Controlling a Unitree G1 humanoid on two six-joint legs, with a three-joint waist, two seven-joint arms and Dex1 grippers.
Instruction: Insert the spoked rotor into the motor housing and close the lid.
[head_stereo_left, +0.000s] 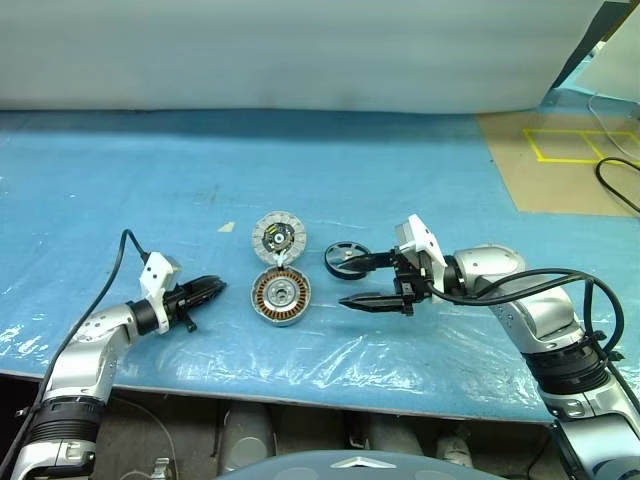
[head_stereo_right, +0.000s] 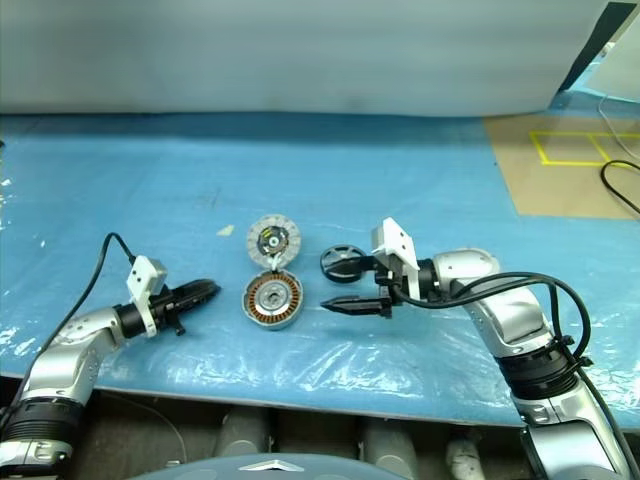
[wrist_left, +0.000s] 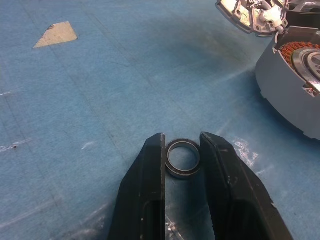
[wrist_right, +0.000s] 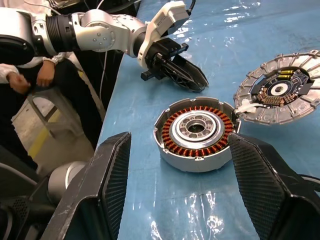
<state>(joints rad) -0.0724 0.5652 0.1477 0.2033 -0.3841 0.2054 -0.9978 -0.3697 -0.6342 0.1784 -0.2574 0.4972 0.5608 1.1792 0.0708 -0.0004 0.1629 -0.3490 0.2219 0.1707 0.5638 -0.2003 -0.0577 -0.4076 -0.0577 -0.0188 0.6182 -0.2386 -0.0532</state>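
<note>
Copper windings ring the round grey motor housing (wrist_right: 195, 133); right jaws spread, left jaws pinching a metal ring (wrist_left: 182, 158).

We read this as robotics lab / test bench. Evidence: worktable w/ blue sheet (head_stereo_left: 150, 170) under clear plastic film; plain pale backdrop (head_stereo_left: 300, 50) at far edge; brown board w/ yellow tape marks (head_stereo_left: 570, 145) far right, loose black cable (head_stereo_left: 615, 185) near it; opened motor housing (wrist_right: 195, 132) w/ copper windings as bench workpiece; seated person (wrist_right: 25, 70) beside table in right wrist view.
</note>
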